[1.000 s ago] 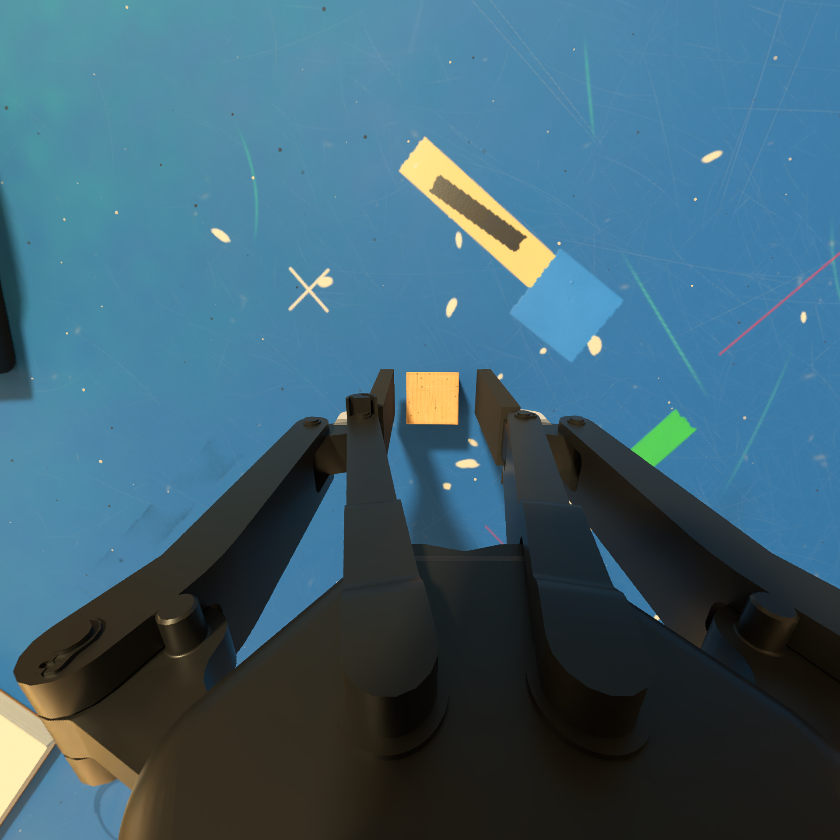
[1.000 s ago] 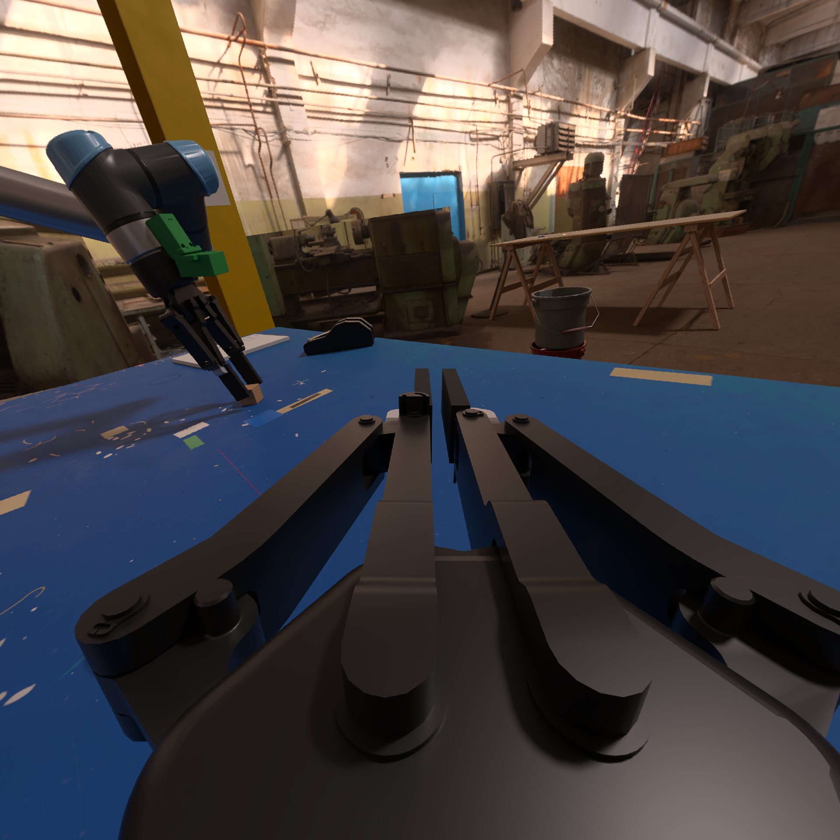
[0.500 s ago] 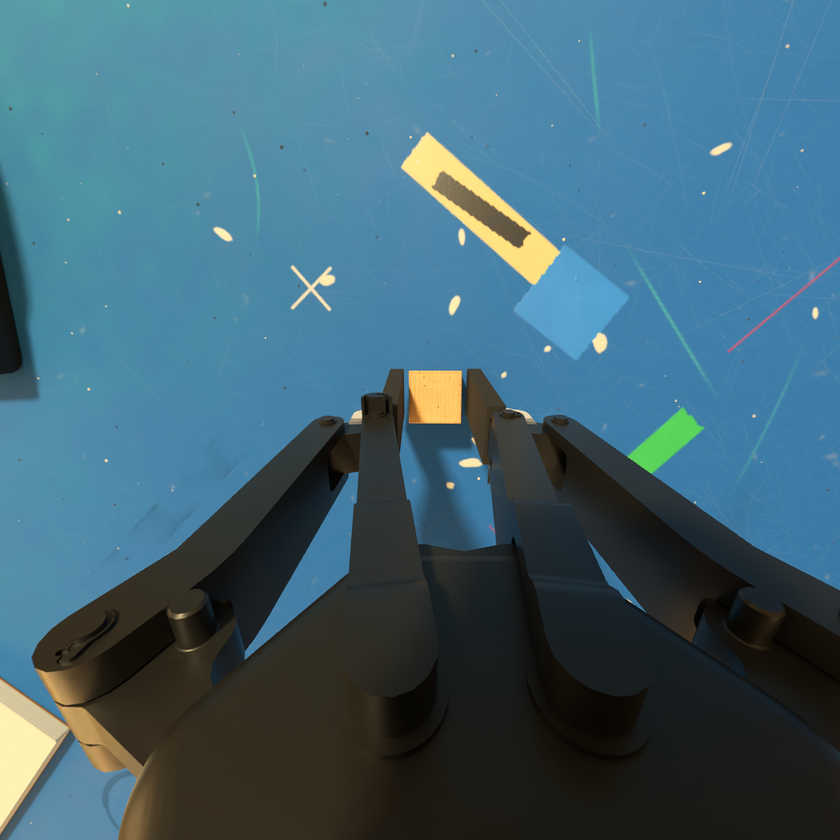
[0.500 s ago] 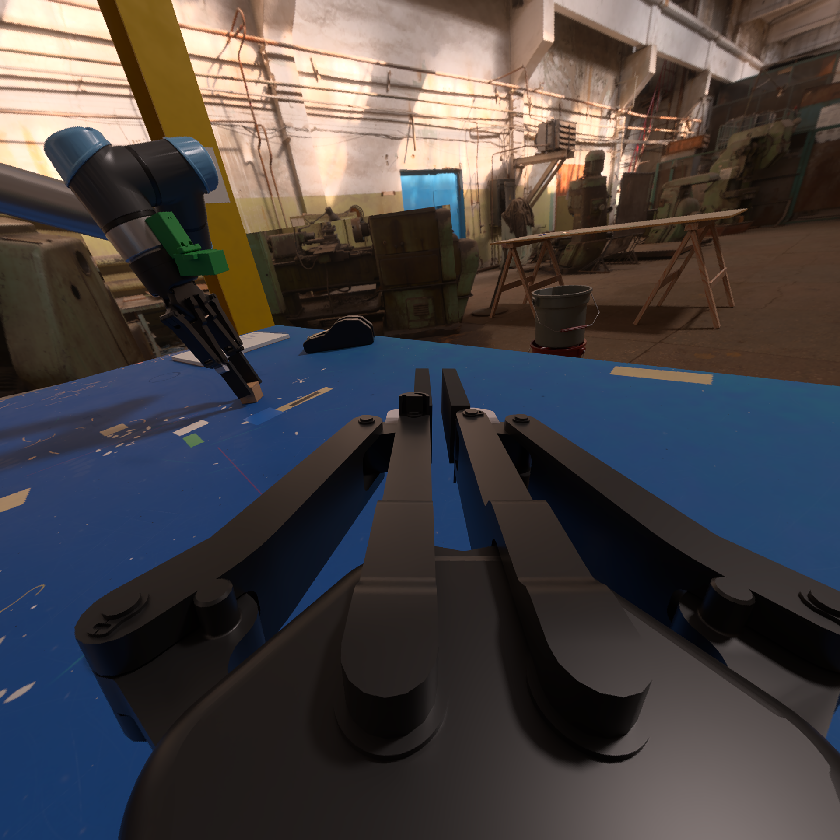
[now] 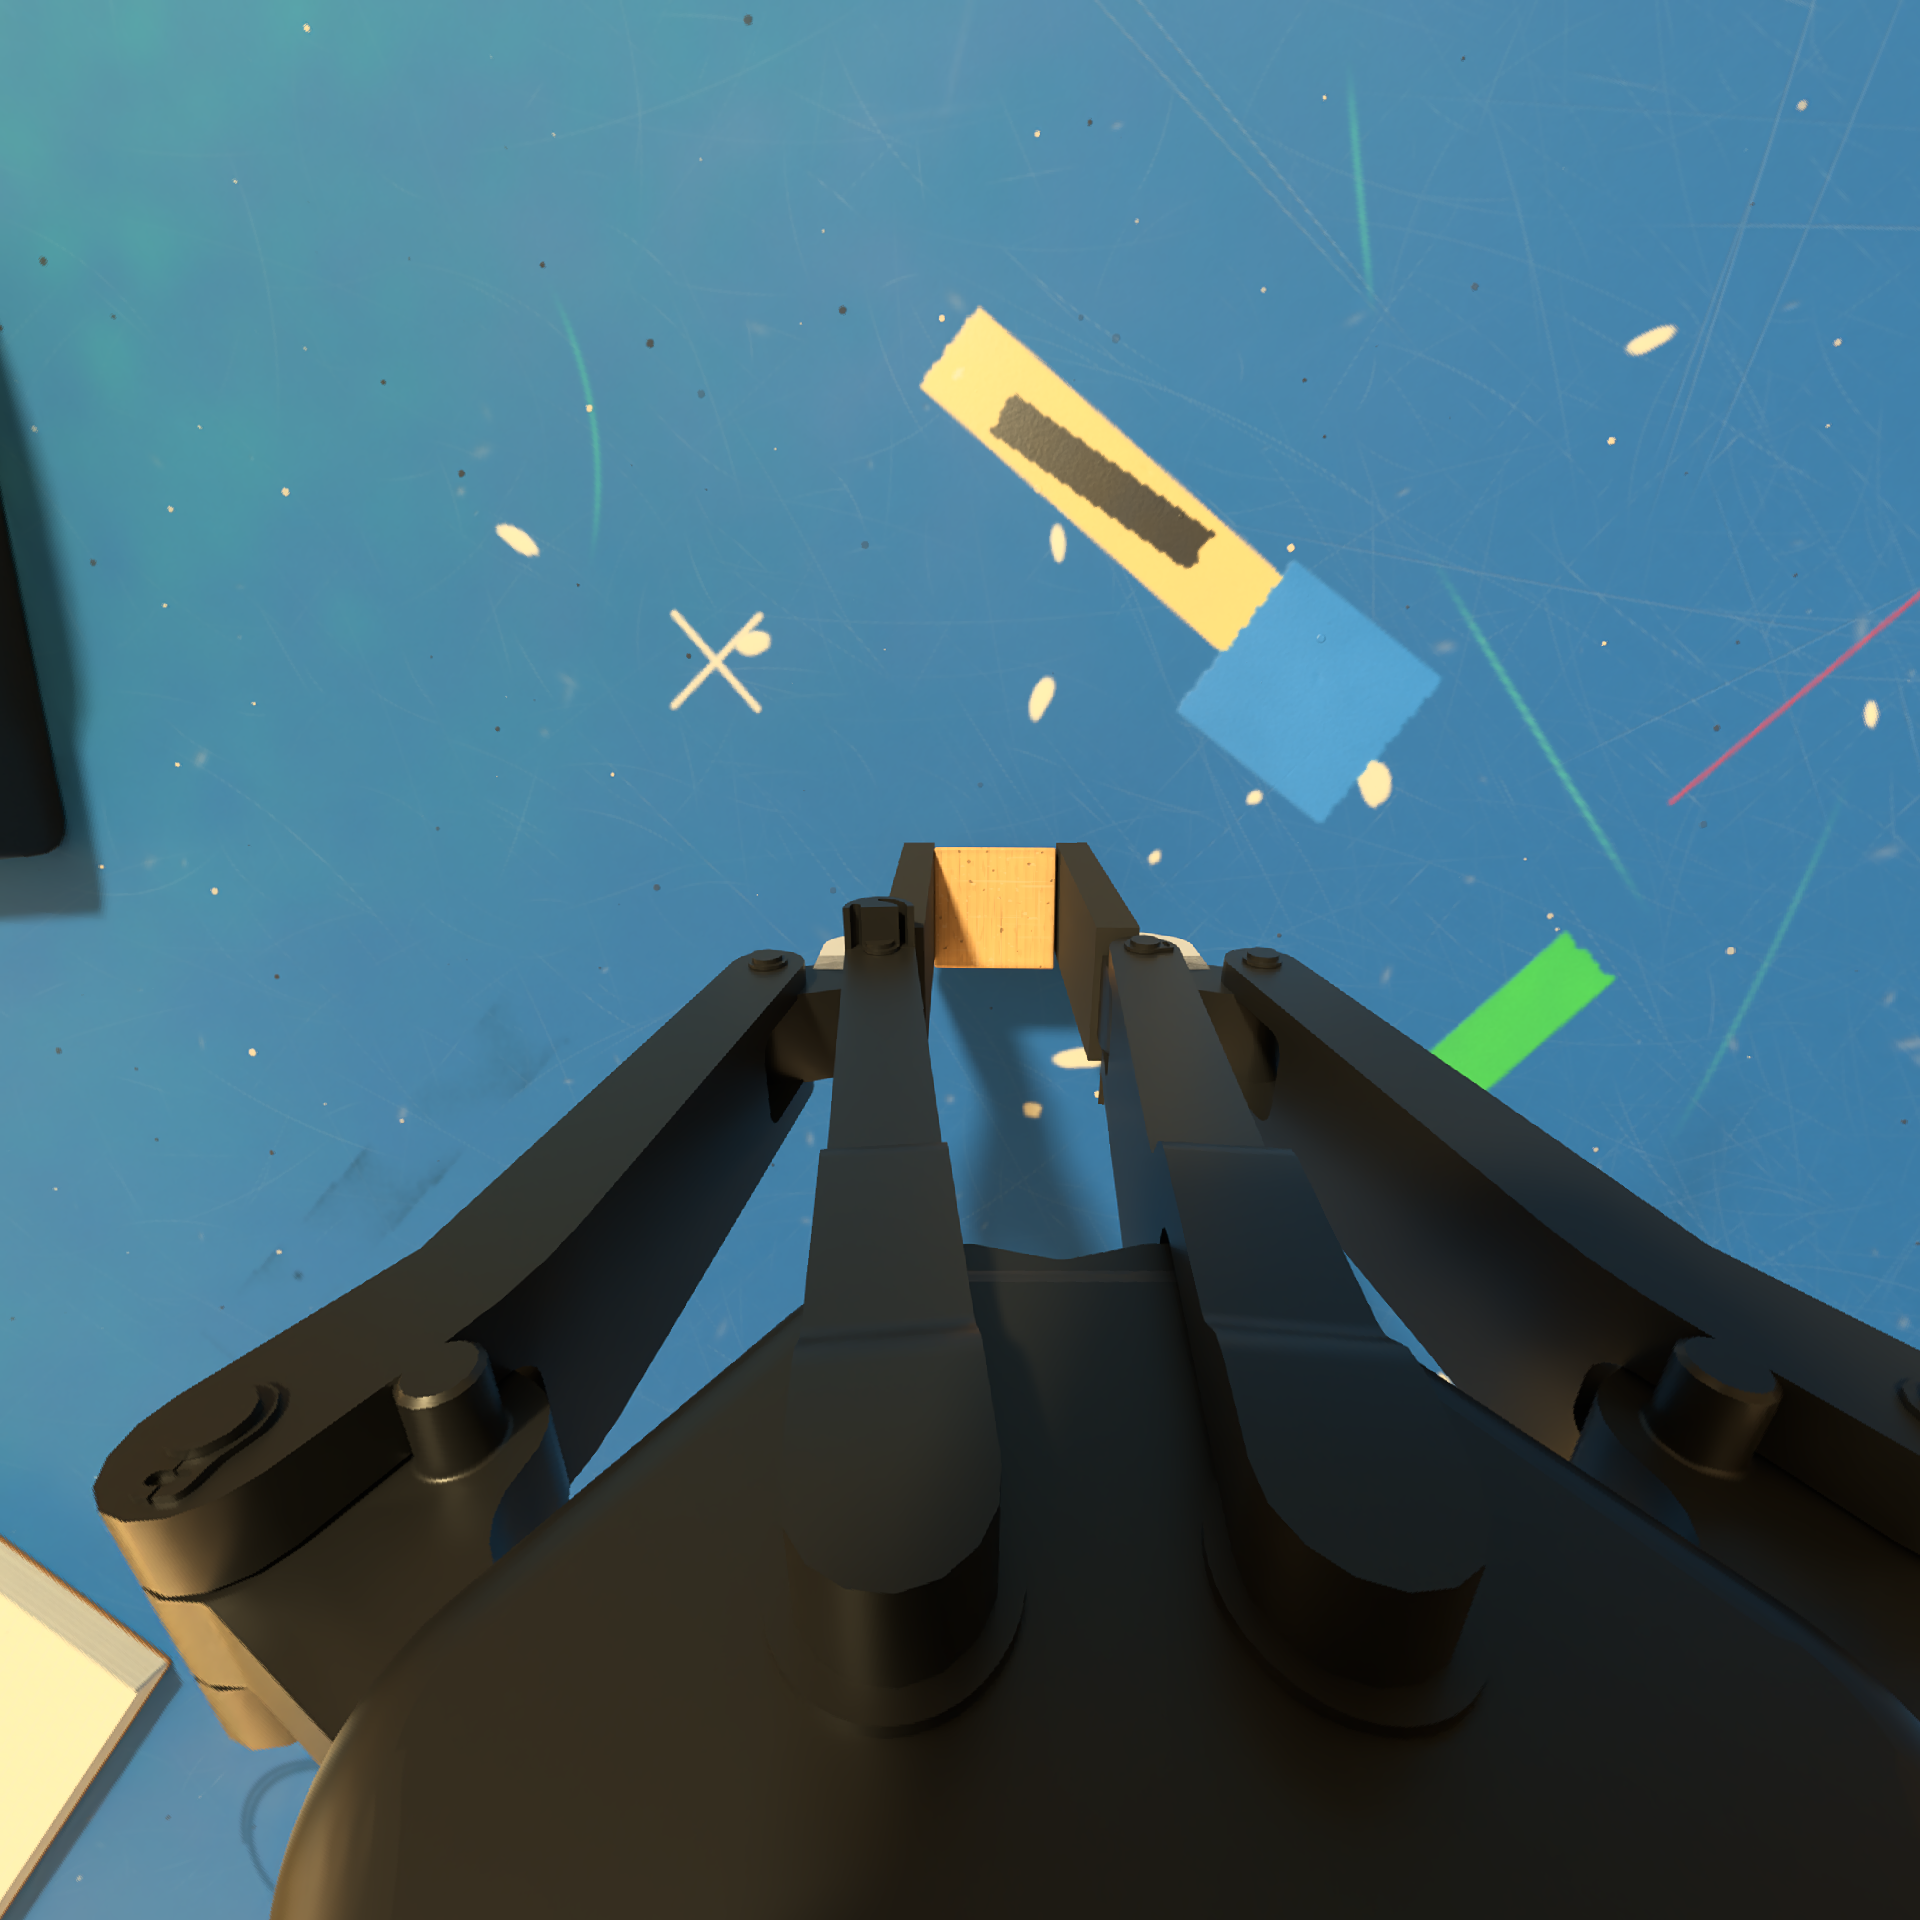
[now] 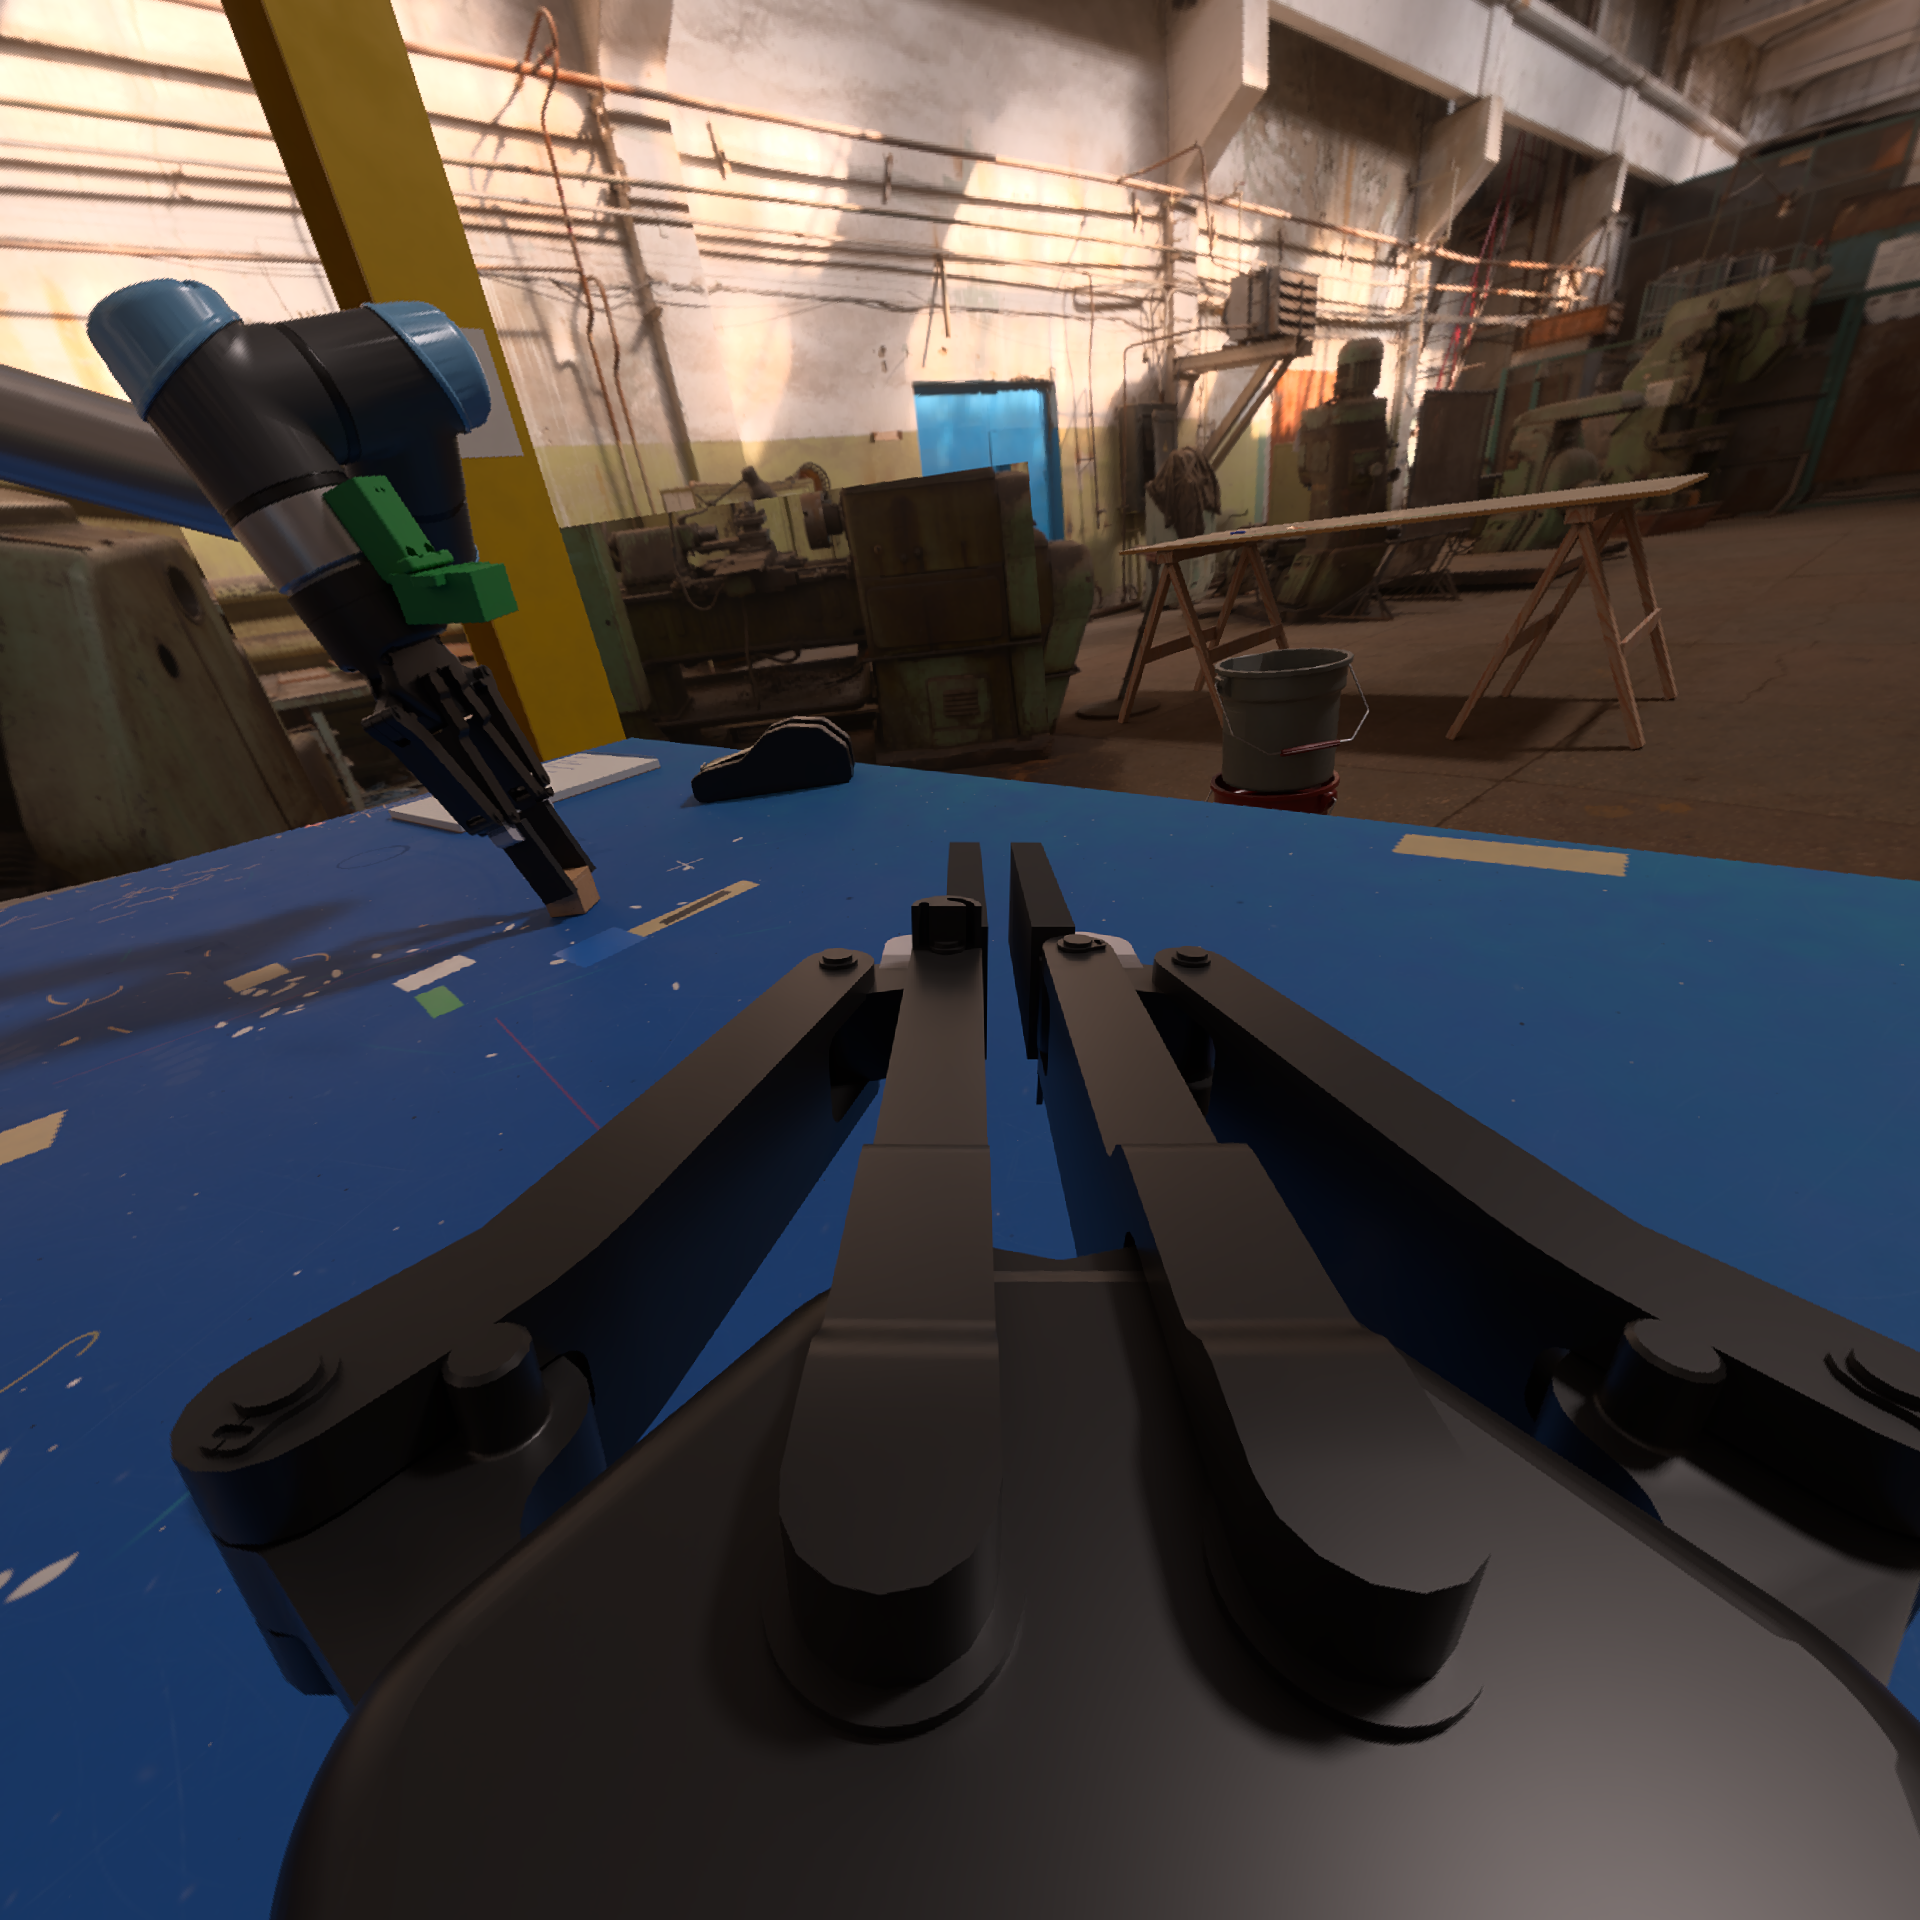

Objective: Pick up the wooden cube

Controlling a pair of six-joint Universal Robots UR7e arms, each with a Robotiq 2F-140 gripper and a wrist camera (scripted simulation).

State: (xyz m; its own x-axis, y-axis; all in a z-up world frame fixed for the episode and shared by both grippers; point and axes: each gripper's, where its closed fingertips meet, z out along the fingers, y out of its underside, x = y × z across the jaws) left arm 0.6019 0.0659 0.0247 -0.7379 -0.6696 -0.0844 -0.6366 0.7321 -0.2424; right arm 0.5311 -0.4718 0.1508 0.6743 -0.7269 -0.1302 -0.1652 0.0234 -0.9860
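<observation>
The wooden cube (image 5: 993, 906) is a small light-brown block on the blue table. In the left wrist view my left gripper (image 5: 993, 883) has both pads pressed flat on the cube's two sides, so it is shut on the cube. The cube still sits at table level. In the right wrist view the cube (image 6: 578, 889) shows far off at the tip of the left gripper (image 6: 556, 883), which slants down to the table. My right gripper (image 6: 995, 868) is shut and empty, low over the table, well away from the cube.
Flat tape patches lie near the cube: yellow with a dark stripe (image 5: 1099, 478), light blue (image 5: 1309, 690), green (image 5: 1521, 1022). A white X mark (image 5: 717, 661) is painted left of it. A white board (image 6: 525, 792) and a dark object (image 6: 773, 761) lie at the table's far edge.
My left gripper's fingers have closed inward from a wide gap until both pads touch the cube. The right gripper has not moved.
</observation>
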